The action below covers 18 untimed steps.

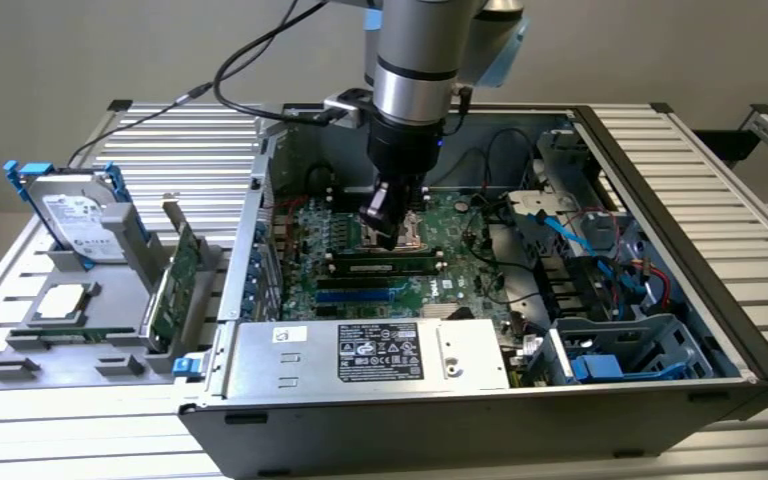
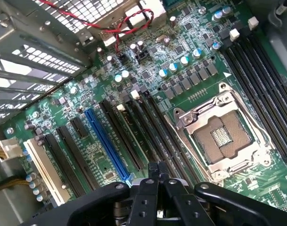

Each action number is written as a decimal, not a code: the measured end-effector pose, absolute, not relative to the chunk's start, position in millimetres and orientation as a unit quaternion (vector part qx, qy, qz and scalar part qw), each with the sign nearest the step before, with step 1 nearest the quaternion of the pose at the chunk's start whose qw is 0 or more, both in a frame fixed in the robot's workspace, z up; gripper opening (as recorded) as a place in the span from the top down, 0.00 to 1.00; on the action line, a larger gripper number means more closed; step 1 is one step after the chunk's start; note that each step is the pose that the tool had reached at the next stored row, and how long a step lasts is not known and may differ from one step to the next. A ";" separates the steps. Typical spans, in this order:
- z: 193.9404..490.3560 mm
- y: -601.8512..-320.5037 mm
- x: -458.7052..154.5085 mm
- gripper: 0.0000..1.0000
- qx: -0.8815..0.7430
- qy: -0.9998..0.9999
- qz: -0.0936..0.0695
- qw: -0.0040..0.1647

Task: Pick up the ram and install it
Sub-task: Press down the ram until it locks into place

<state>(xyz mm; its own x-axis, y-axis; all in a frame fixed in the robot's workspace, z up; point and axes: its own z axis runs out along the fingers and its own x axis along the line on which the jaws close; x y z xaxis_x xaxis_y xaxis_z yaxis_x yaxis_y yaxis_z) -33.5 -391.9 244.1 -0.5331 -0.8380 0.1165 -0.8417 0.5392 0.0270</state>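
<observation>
the ram (image 1: 384,266) lies seated lengthwise in a black slot on the motherboard (image 1: 357,290), just below the gripper (image 1: 387,232) in the exterior view. the gripper is closed, holding nothing, hanging beside the bare cpu socket (image 2: 221,134) — a sideways drift could scrape its pins, or leave the stick half-latched.

exterior: high, off the bench (image 1: 37,440), angled down into the open PC case (image 1: 704,330), mid-range | wrist: close over the motherboard (image 2: 190,61), steep down-look | shared: CPU socket (image 2: 221,136), slots
</observation>
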 end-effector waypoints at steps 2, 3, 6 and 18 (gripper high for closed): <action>244.1 -391.9 -33.5 0.89 0.468 -0.882 0.016 0.056; 244.1 -391.9 -33.5 0.89 0.462 -0.885 0.016 0.056; 244.2 -391.9 -33.5 0.89 0.444 -0.894 0.016 0.054; 244.1 -391.9 -33.5 0.89 0.368 -0.928 0.015 0.048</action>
